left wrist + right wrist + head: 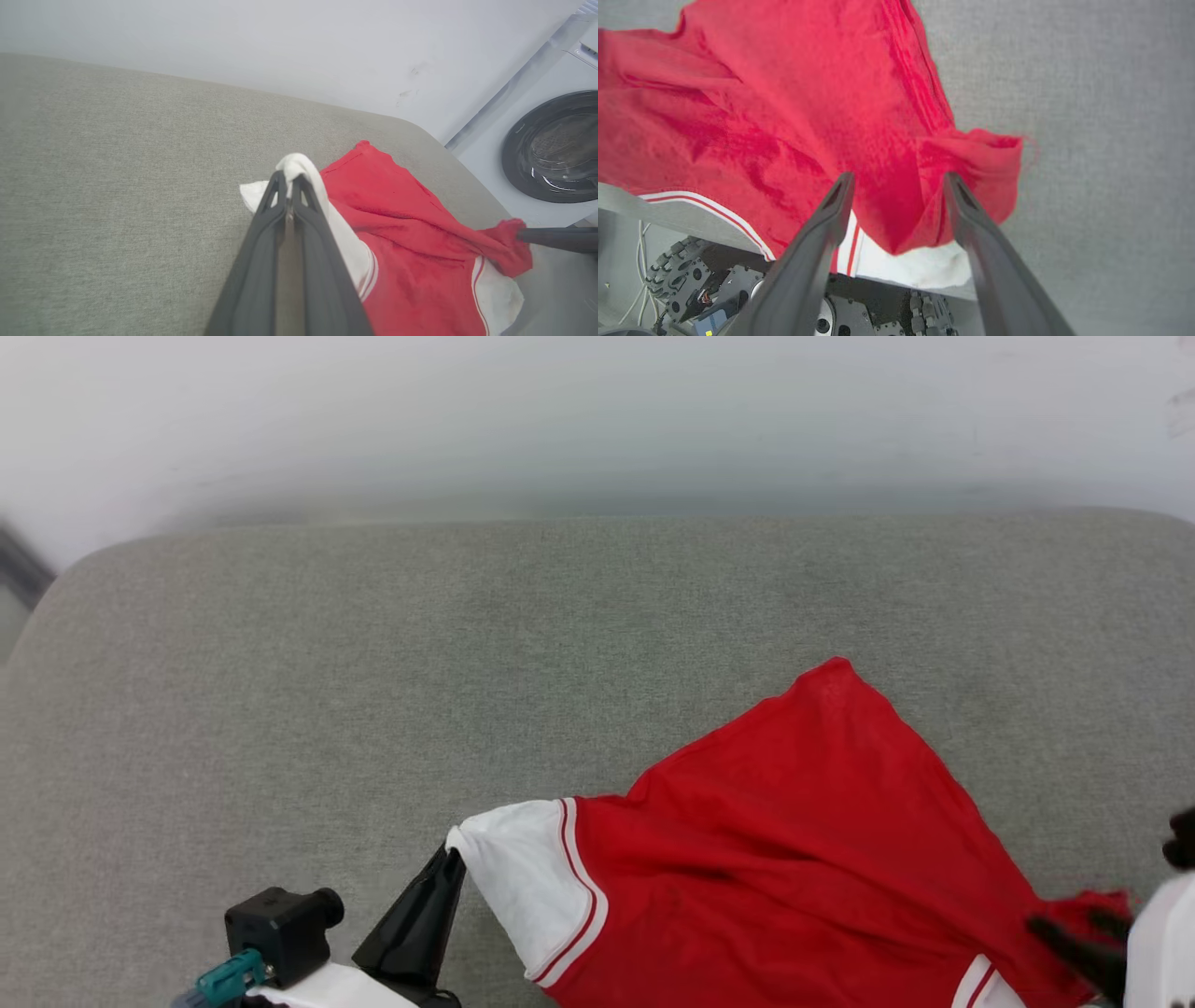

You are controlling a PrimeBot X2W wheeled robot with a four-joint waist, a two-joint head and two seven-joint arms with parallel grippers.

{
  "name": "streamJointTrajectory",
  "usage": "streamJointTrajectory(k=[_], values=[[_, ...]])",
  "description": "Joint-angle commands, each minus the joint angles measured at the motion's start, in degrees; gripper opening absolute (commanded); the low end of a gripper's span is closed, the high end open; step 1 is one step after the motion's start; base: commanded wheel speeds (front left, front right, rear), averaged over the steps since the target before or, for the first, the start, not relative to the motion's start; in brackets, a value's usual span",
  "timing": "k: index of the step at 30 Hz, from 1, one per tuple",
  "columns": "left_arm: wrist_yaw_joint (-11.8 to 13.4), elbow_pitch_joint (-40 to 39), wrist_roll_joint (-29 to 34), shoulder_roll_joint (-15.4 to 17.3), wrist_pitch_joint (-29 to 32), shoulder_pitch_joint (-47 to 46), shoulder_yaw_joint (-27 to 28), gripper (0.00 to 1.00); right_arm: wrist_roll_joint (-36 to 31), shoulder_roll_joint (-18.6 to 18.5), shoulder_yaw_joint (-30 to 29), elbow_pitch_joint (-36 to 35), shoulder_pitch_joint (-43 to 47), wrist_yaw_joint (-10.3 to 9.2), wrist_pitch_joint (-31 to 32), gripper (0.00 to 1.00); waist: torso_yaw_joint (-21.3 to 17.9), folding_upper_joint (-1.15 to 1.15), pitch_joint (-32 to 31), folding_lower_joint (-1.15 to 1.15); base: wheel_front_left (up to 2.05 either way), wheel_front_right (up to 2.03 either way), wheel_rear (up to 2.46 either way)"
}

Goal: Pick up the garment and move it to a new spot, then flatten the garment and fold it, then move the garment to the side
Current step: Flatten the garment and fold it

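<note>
Red jersey shirt (794, 840) with white short sleeves and striped trim lies rumpled at the near right of the grey fabric worktop (373, 663). Looks like the left gripper (289, 177) has its fingers clamped on one white sleeve to stretch it flat, while the right gripper (896, 179) has its fingers spread wide around a red fold, gripping nothing.

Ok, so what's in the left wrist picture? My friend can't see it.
The left gripper, jaws shut, pinches the white sleeve of a red shirt lying on a grey cushion. A washing machine stands at the right.
</note>
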Motion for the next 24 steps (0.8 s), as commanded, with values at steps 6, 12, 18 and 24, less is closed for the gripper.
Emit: streamJointTrajectory(k=[6,12,18,24], values=[[-0.2,-1.8,1.3,0.3,0.6,-1.7,-0.7,0.0,4.0,-2.3,3.0,-4.1,-10.6,-0.02,2.5,1.0,2.1,0.0,2.4,0.01,0.0,0.0,0.0],[-0.9,-5.1,3.1,0.3,2.5,-4.5,-2.6,0.0,-0.4,0.0,7.3,5.2,-26.4,-0.02,4.6,1.0,7.1,0.0,6.9,0.01,0.0,0.0,0.0],[-1.1,-6.6,3.8,-0.6,2.7,-7.3,-3.1,0.0,-8.1,0.5,10.7,19.5,-37.8,-0.02,2.4,1.0,11.5,0.0,11.6,0.01,0.0,0.0,0.0],[-1.6,-7.3,4.3,-1.6,2.8,-9.0,-3.9,0.0,-11.4,0.4,11.1,28.4,-42.6,-0.02,-0.7,1.0,13.8,0.0,14.8,0.01,0.0,0.0,0.0]])
